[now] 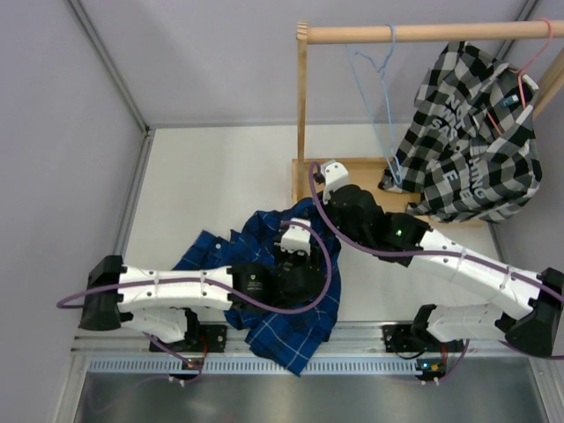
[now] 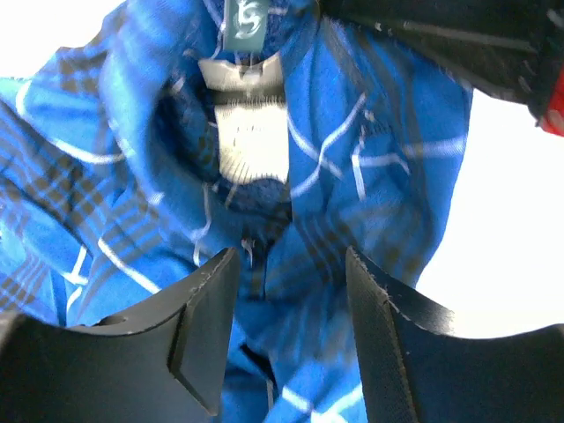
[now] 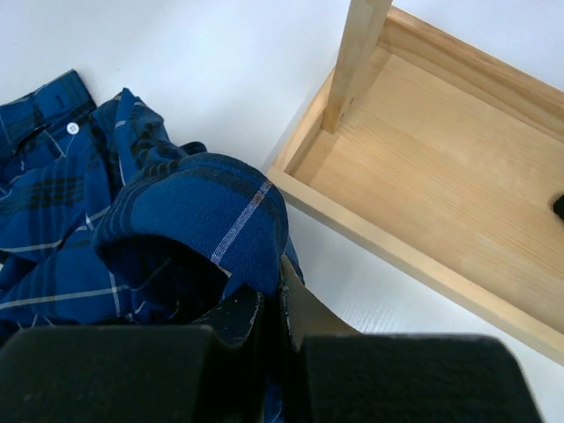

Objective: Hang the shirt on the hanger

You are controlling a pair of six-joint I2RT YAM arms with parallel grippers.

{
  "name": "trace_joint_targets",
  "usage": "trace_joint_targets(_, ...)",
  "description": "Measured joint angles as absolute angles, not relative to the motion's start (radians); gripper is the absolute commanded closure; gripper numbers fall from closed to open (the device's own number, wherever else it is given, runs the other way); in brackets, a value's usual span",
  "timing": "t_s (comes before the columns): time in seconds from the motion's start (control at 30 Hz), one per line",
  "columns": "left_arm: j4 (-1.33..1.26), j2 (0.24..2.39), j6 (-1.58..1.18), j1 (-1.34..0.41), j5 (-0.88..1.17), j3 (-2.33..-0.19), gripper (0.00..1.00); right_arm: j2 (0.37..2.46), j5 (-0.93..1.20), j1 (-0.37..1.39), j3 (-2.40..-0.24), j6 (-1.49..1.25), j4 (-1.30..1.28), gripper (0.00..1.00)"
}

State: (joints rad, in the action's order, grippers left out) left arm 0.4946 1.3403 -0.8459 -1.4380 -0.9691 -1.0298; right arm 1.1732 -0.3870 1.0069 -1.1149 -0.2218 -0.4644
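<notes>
The royal-blue plaid shirt [image 1: 291, 326] lies crumpled on the white table between the arms. My left gripper [image 2: 291, 317] is open over it, jaws apart around a fold below the collar label [image 2: 251, 132]. My right gripper [image 3: 278, 304] is shut on a raised fold of the shirt [image 3: 203, 220], lifting it near the wooden tray. The light-blue wire hanger [image 1: 381, 97] hangs by its hook from the wooden rail [image 1: 423, 33], away from both grippers.
A black-and-white checked shirt [image 1: 471, 141] on a pink hanger [image 1: 529, 75] hangs at the rail's right end. The rack's wooden base tray [image 3: 458, 185] and post [image 3: 357, 62] stand just behind the shirt. Grey walls enclose the table.
</notes>
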Motion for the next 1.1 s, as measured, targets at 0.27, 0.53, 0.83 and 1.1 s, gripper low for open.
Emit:
trace_joint_targets(0.27, 0.494, 1.193, -0.880, -1.423, -0.966, -0.945, 0.40, 1.185, -0.346, 0.977, -1.115, -0.222, -0.461, 1.00)
trace_joint_targets(0.53, 0.469, 1.308, -0.885, -1.307, -0.920, -0.939, 0.48, 1.185, -0.314, 0.977, -1.115, -0.229, -0.458, 1.00)
trace_joint_targets(0.83, 0.455, 1.366, -0.885, -1.251, -0.921, -0.935, 0.91, 1.185, -0.291, 0.976, -1.115, -0.231, -0.457, 1.00)
trace_joint_targets(1.1, 0.457, 1.218, -0.778, -1.250, -0.855, -0.886, 1.00, 1.171, -0.282, 0.936, -1.086, -0.244, -0.454, 0.65)
